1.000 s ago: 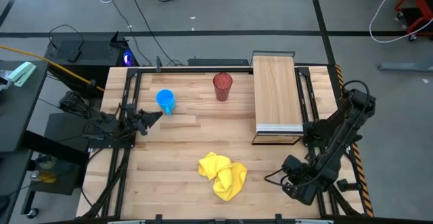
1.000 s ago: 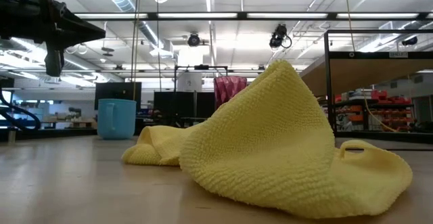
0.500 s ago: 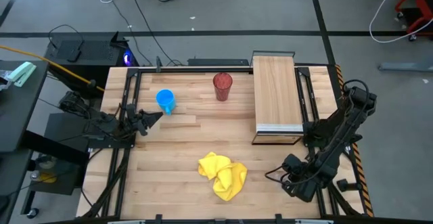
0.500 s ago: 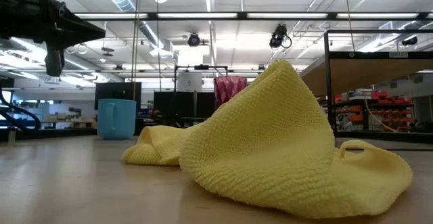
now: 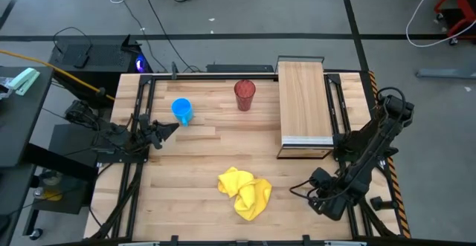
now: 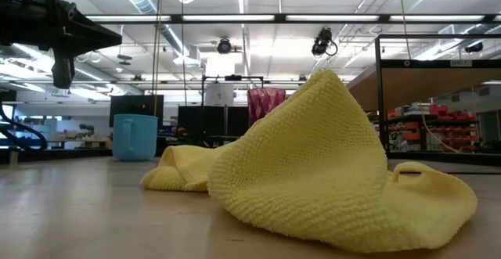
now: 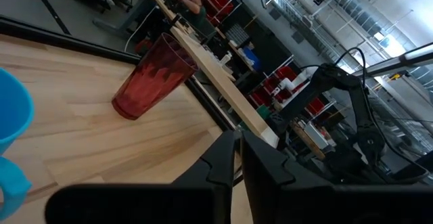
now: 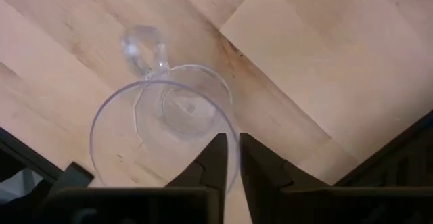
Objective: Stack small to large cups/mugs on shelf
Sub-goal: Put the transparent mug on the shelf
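Observation:
The small clear cup [image 8: 166,126] shows only in the right wrist view, seen from above, mouth up, near the table's near right corner. My right gripper [image 8: 234,158] [image 5: 327,199] is closing on its rim. The blue mug [image 5: 182,111] and the dark red tumbler [image 5: 245,94] stand upright on the tabletop at the far side. The light-wood shelf [image 5: 304,101] lies to the right of the tumbler with nothing on it. My left gripper [image 5: 169,129] [image 7: 238,158] is shut and empty at the left edge, near the blue mug. My right gripper is closing on the clear cup's rim [image 8: 235,132] on the side away from the handle [image 8: 143,51], one finger inside the cup and one outside. The fingers come from above, pointing down. The cup is upright; whether its base rests on the table, I cannot tell.
A crumpled yellow cloth [image 5: 245,192] lies near the table's front edge, left of my right arm; it fills the low view [image 6: 313,165]. Dark frame rails [image 5: 349,112] run along the table's sides.

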`<state>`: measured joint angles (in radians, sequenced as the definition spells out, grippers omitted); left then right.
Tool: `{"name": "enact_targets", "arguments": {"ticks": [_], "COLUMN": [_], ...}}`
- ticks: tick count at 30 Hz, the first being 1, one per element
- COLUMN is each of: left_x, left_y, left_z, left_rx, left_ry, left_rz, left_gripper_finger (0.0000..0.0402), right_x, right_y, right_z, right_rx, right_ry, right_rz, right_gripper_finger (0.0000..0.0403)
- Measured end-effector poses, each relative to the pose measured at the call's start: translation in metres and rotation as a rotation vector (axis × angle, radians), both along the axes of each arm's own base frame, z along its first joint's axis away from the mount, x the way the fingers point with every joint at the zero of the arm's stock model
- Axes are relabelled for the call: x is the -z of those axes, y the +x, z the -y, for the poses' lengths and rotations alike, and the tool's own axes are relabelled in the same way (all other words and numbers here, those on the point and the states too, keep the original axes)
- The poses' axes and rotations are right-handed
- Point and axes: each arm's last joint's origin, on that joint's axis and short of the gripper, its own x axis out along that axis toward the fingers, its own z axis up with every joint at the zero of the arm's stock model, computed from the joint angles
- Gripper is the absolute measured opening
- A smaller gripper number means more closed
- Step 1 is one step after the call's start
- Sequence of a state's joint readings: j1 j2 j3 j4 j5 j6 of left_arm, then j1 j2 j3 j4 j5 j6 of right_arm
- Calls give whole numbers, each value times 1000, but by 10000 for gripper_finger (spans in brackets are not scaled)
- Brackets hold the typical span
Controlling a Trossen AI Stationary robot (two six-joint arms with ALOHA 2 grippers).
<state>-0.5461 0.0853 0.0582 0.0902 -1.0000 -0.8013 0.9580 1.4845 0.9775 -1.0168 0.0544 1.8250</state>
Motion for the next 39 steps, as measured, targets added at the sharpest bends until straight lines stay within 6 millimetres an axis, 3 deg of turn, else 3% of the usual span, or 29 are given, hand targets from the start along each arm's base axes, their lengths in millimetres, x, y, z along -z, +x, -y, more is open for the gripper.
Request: {"name": "enact_targets", "arguments": {"ticks": [4, 12, 16, 23, 27, 39], "left_x": [0, 0, 1, 1, 2, 3], "left_y": [0, 0, 0, 0, 0, 0], "left_z": [0, 0, 0, 0, 0, 0], "left_rx": [0, 0, 0, 0, 0, 0], "left_ry": [0, 3, 4, 9, 12, 16], "left_rz": [0, -5, -6, -14, -19, -26], "left_gripper_finger": [31, 24, 28, 22, 17, 23], "right_x": [0, -10, -35, -107, -137, -167], "right_y": [3, 15, 23, 30, 37, 64], "right_z": [3, 8, 11, 29, 39, 75], "right_rx": [-26, -115, -195, -333, -392, -455], "right_ry": [-8, -4, -14, -68, -43, -53], "right_rz": [-4, -1, -28, -76, 6, 116], "right_gripper_finger": [7, 5, 3, 2, 1, 0]}}
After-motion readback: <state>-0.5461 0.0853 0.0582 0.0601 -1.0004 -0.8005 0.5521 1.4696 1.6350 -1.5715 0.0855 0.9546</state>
